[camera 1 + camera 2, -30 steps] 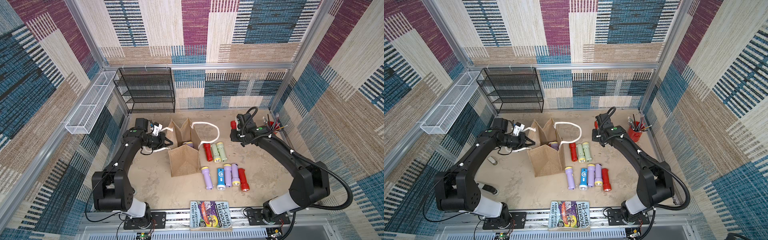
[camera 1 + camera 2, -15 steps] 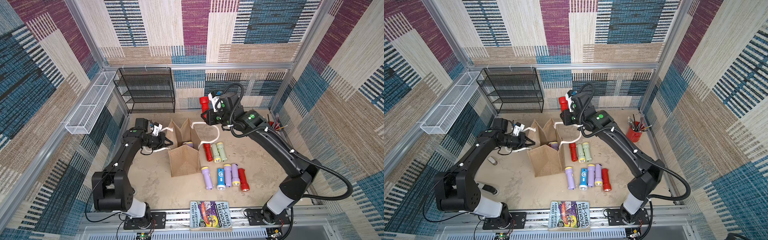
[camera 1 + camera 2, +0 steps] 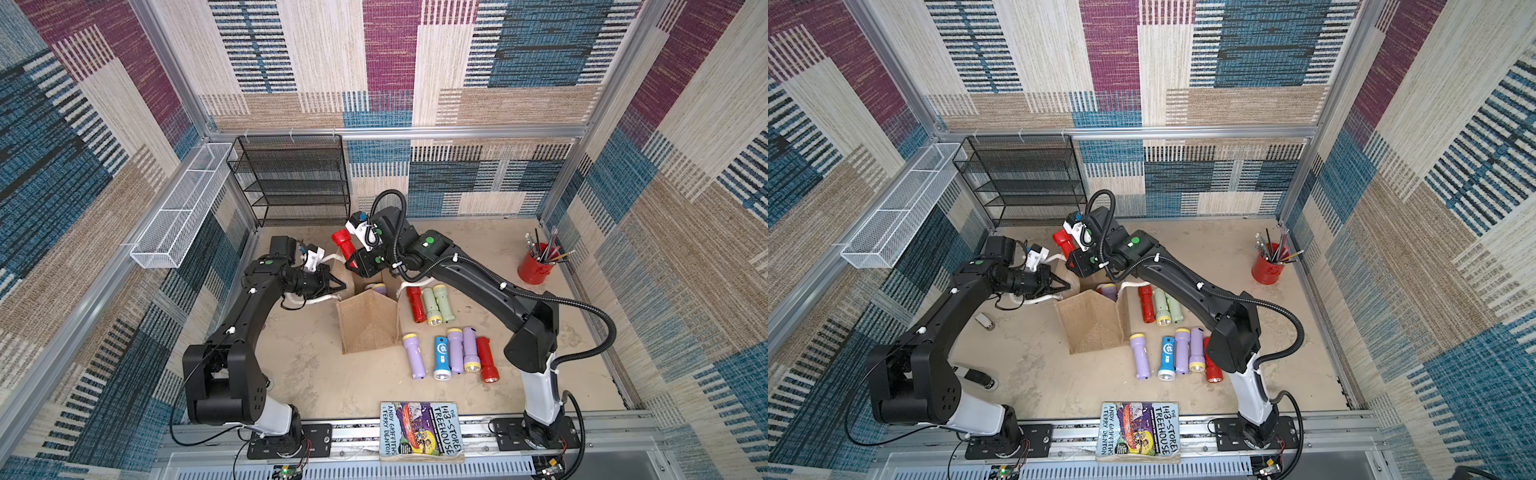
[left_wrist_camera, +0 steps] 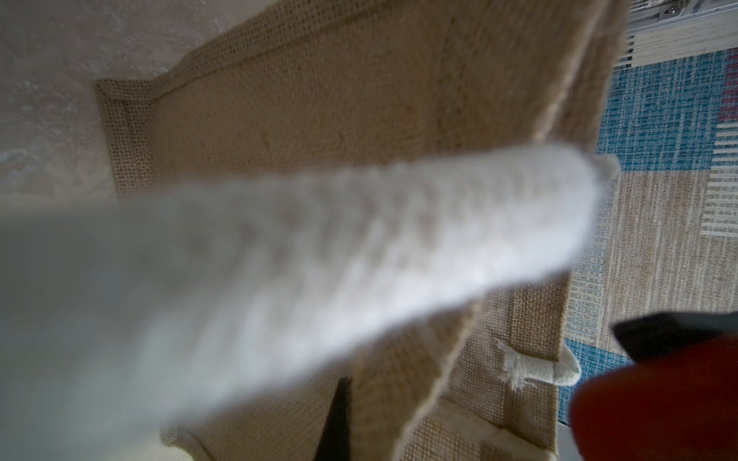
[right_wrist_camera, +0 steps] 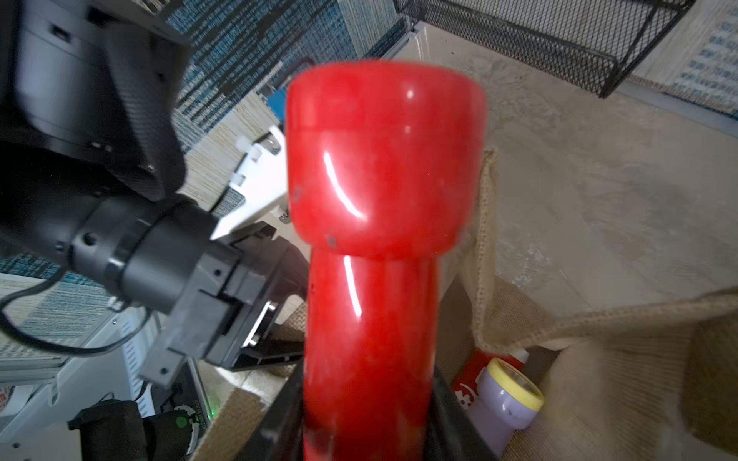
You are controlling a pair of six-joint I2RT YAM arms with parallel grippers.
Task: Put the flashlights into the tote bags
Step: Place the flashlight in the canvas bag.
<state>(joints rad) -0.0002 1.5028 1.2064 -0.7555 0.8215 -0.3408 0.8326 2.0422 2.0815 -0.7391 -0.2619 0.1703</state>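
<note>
Swung in from well clear of the tote bag (image 3: pixel 368 322), right gripper (image 3: pixel 354 261) grasps a red flashlight (image 3: pixel 343 243) above its open mouth; left gripper (image 3: pixel 340 286) pinches the rim. Lowering and letting go look next.

The flashlight (image 5: pixel 379 239) in the black right gripper (image 3: pixel 352 259) is glossy red. Just under this gripper the tote bag (image 3: pixel 368 324) is tan burlap, and inside it lies a lilac flashlight (image 5: pixel 507 399) with a yellow collar. The rope handle (image 4: pixel 279 259) beside the black left gripper (image 3: pixel 338 286) is white. Farther from the right gripper, on the beige table (image 3: pixel 316 374), the other flashlights (image 3: pixel 469 349) are red, pale green and lilac with yellow; one is blue. The walls (image 3: pixel 395 62) carry blue, magenta and cream stripes.
</note>
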